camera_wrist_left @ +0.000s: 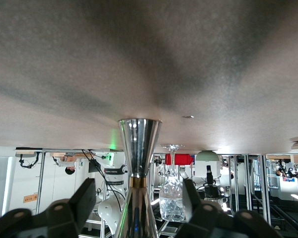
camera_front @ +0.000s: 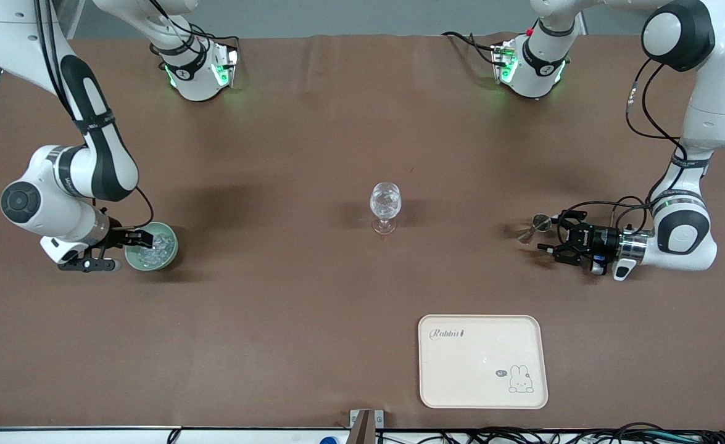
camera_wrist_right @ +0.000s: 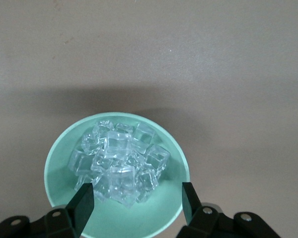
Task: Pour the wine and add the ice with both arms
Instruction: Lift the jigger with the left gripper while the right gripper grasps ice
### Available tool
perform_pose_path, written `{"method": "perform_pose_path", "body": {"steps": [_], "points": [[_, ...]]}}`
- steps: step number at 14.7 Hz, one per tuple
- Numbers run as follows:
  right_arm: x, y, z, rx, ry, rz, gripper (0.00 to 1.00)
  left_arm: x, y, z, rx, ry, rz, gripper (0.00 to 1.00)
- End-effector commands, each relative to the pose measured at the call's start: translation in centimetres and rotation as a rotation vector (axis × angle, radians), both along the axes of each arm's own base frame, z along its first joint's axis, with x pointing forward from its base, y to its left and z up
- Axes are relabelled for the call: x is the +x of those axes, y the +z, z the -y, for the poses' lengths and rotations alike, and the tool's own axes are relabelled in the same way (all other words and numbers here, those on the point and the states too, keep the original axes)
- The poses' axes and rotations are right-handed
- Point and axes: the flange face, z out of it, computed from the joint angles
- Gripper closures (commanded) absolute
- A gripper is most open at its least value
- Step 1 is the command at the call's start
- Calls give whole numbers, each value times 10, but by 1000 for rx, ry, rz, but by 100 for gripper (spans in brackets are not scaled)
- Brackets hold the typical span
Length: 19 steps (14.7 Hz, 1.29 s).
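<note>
A wine glass (camera_front: 385, 206) with clear, glistening contents stands mid-table; it also shows in the left wrist view (camera_wrist_left: 172, 198). A mint green bowl (camera_front: 171, 256) full of ice (camera_front: 158, 243) sits toward the right arm's end. My right gripper (camera_front: 132, 246) hangs open just over that bowl (camera_wrist_right: 54, 163), its fingers either side of the ice (camera_wrist_right: 120, 158), holding nothing. A metal jigger (camera_front: 538, 225) stands toward the left arm's end. My left gripper (camera_front: 556, 233) is level with the table and open, and the jigger (camera_wrist_left: 139, 148) stands just ahead of its fingertips (camera_wrist_left: 87, 196) untouched.
A cream tray (camera_front: 482, 361) with a rabbit print lies nearer the front camera than the glass, toward the left arm's end. The two arm bases (camera_front: 195, 68) stand along the table's edge farthest from the front camera. The table has a brown cloth.
</note>
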Motion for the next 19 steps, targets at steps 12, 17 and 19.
{"method": "perform_pose_path", "body": {"steps": [12, 17, 19], "points": [[-2, -17, -14, 4, -22, 17, 34, -1, -10, 18, -30, -15, -4, 44], [-1, -20, -12, 2, -24, 21, 40, -2, -10, 21, -38, -22, 7, 60], [-1, -21, -12, 2, -24, 20, 47, -2, -10, 21, -38, -22, 7, 68]]}}
